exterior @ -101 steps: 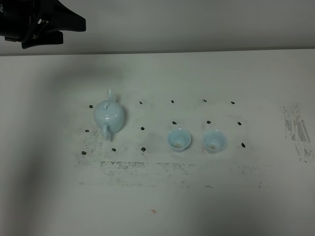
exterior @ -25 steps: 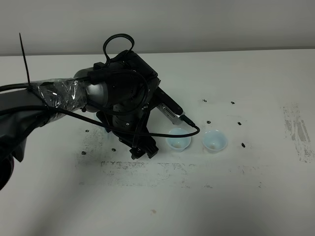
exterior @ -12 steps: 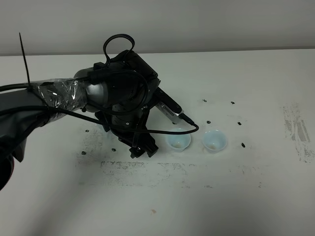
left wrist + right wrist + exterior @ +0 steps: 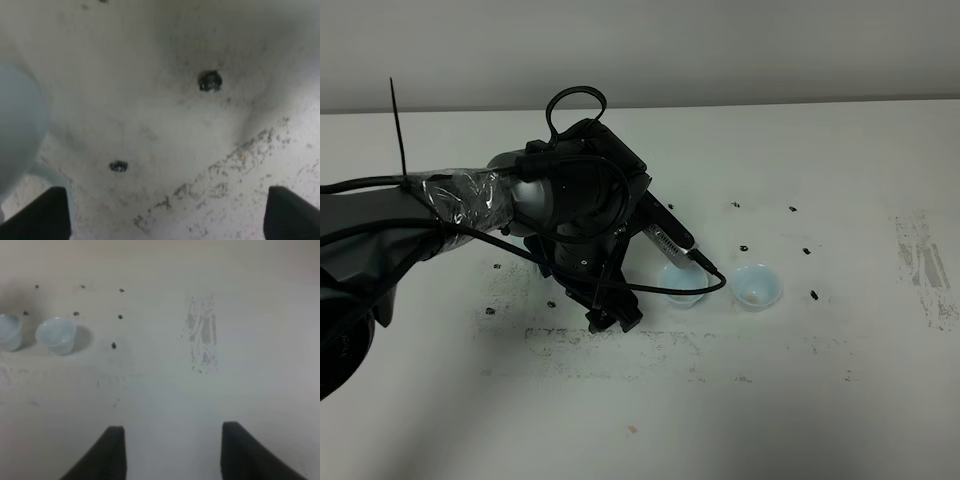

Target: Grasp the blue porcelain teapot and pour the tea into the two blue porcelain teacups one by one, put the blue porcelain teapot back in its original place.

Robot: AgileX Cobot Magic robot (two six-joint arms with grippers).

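No text, label, brand or number can be read anywhere; the table (image 4: 820,420) bears only unlettered black dots (image 4: 813,294).

High overview, two downward wrist views

We see the white table (image 4: 840,400) softly and unevenly lit in the high view. It is dimmer toward its left side, and a faint shadow lies beneath the left arm (image 4: 470,195). In the left wrist view everything is soft: the blue porcelain teapot (image 4: 17,125) is a pale blur, and the fingertips (image 4: 42,215) of the left gripper (image 4: 167,215) lack sharp edges. The right wrist view looks hazy, with the right gripper (image 4: 172,450) a dark smear.
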